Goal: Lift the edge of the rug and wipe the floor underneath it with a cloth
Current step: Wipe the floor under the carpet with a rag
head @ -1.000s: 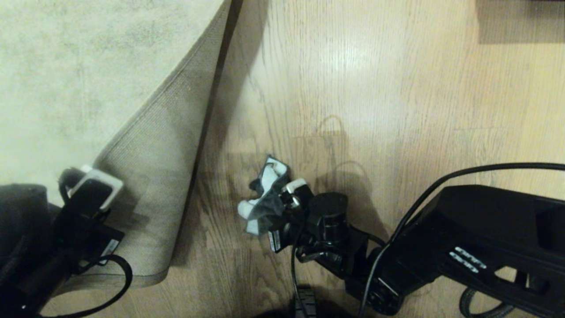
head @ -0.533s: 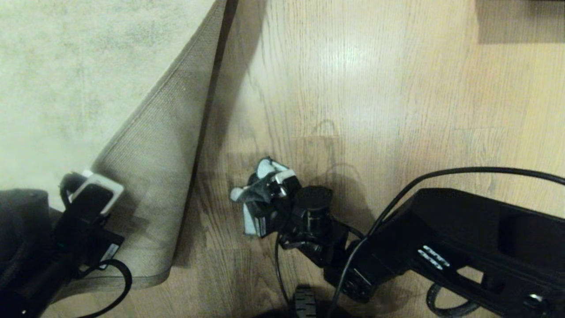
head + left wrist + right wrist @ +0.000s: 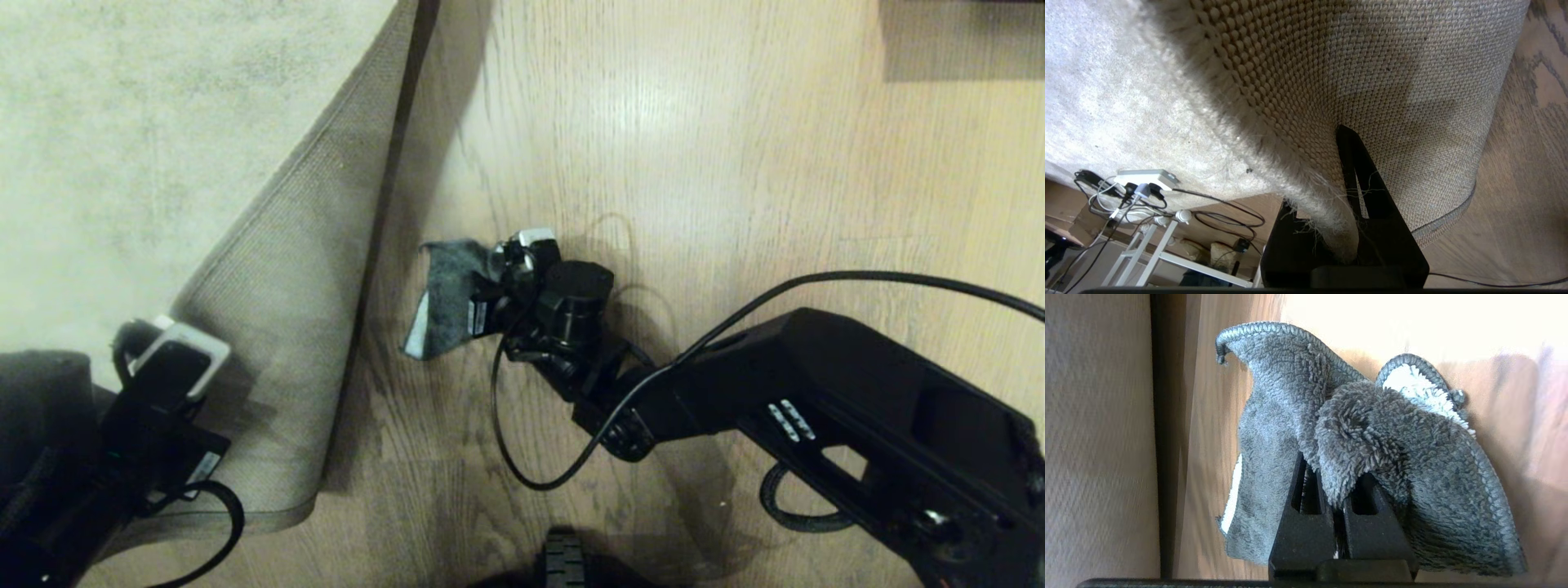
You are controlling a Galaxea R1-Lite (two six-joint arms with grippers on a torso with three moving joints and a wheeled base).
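Two grippers are in view, each pinching one thing. One, the right gripper (image 3: pixel 498 282), has its fingers pressed together on one small dark grey cloth (image 3: pixel 445 298), which bunches around the fingertips (image 3: pixel 1327 486) in the right wrist view and shows pale patches along its hem. One flap of the cloth spreads toward the rug, lying on or just above the floor (image 3: pixel 735 163); contact cannot be told. The other, the left gripper (image 3: pixel 175 347), sits at the rug's near corner and clamps the rug edge (image 3: pixel 286 269), folding that corner over so that the tan woven backing faces up. In the left wrist view the frayed pile border passes between the black fingers (image 3: pixel 1355 183). One strip of wood-grain floor lies bare between the folded flap and the cloth. One black cable (image 3: pixel 522 441) loops from the right arm over the planks.

Compared with a second ago, the right gripper and cloth have moved farther from the robot along the floor beside the lifted flap, and the cloth, then crumpled with white showing, is now spread flatter and mostly grey. The left gripper and the folded corner are unchanged.
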